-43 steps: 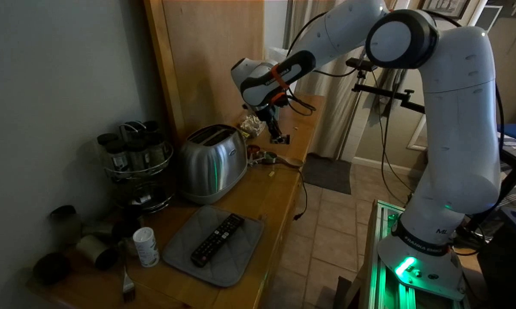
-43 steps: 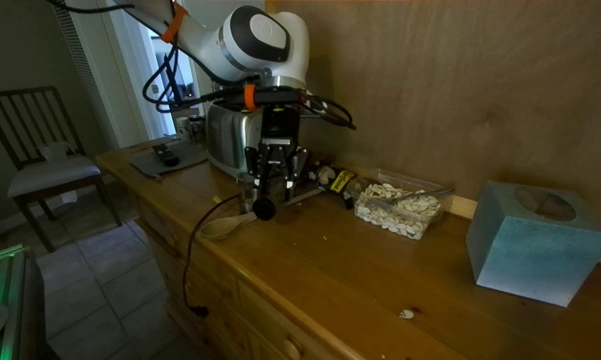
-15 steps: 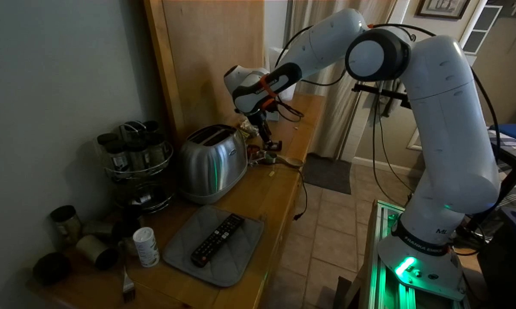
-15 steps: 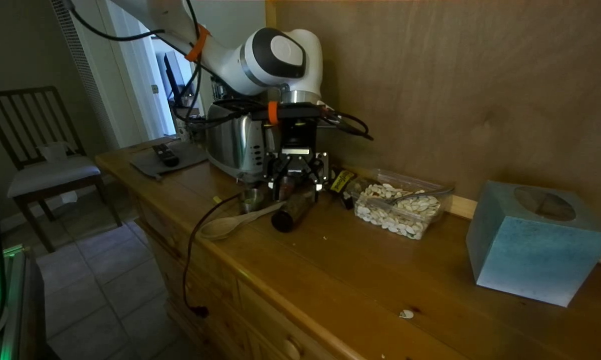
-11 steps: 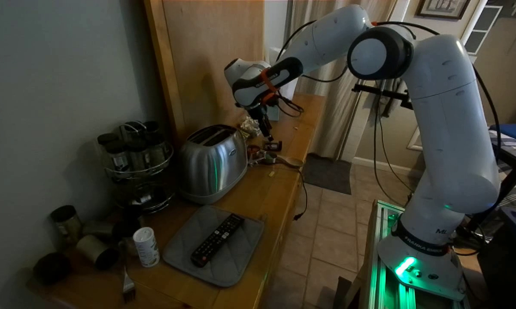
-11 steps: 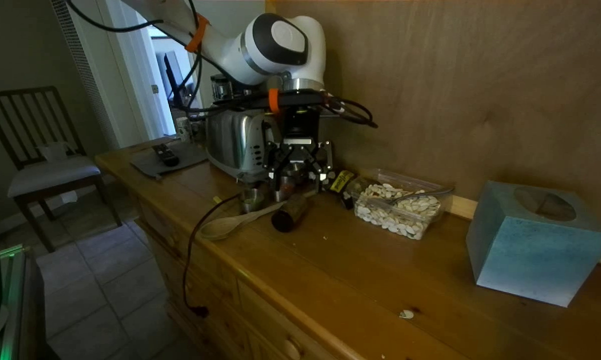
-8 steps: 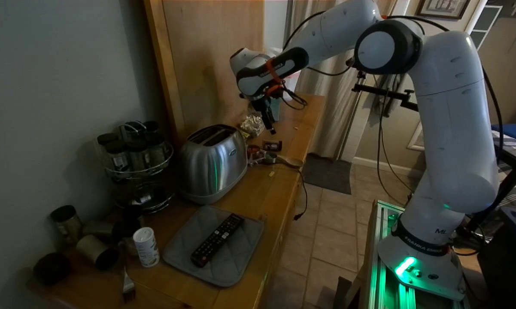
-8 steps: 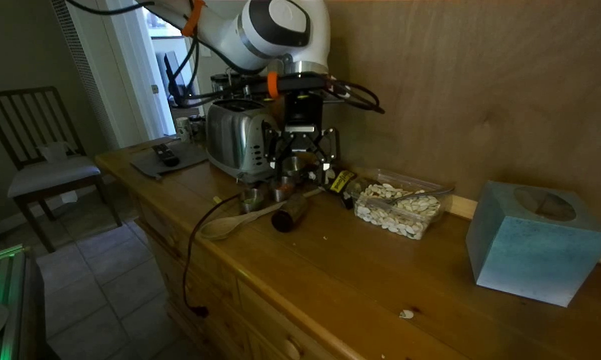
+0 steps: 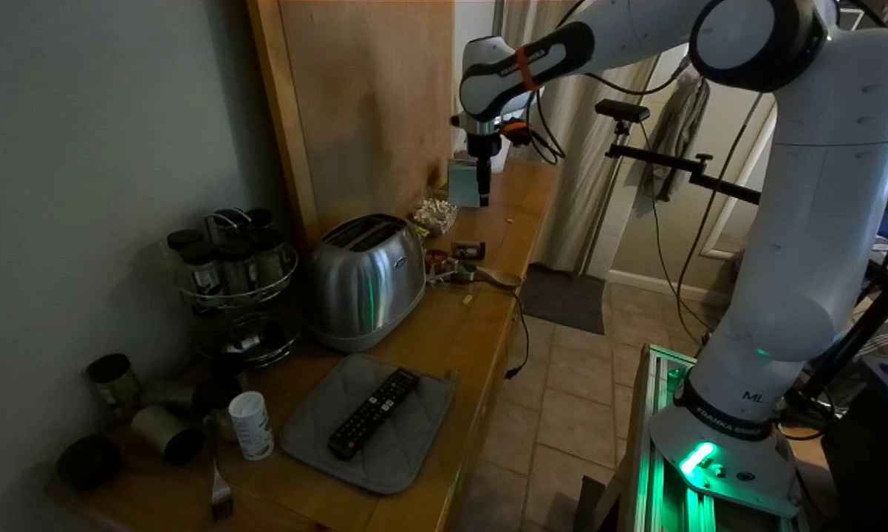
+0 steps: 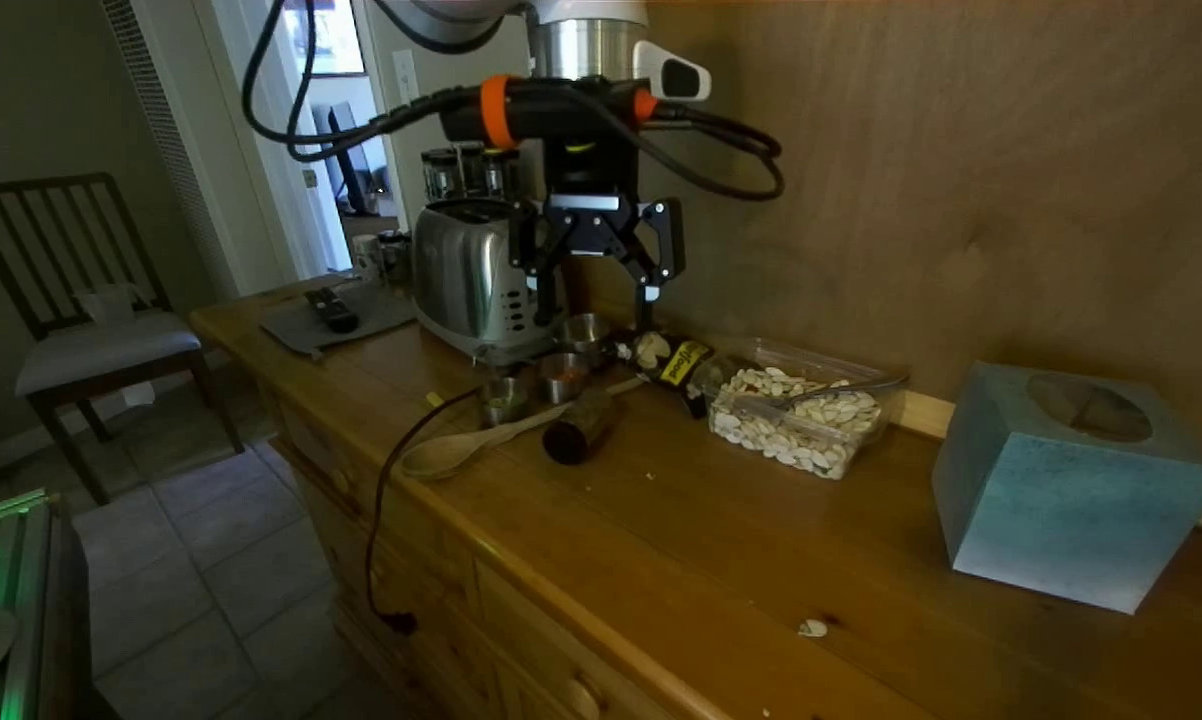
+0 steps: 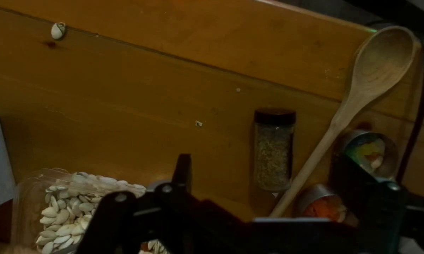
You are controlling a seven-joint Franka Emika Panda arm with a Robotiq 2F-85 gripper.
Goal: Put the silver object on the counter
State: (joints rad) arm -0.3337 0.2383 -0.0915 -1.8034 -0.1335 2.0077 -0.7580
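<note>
Gripper: stands wide, unladen. Silver cups, presumed object: on counter, below gripper height; likely light, stiff, slick; pinch at rim.

Past a steel toaster, the gripper points down over the counter, apart from a small jar lying on it — in the foreground, a black remote rests on a gray pad

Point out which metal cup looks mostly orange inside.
The middle cup of the three by the toaster. The front cup, nearest the front edge of the counter, looks green and yellow inside; what the rear cup holds is unclear.
</note>
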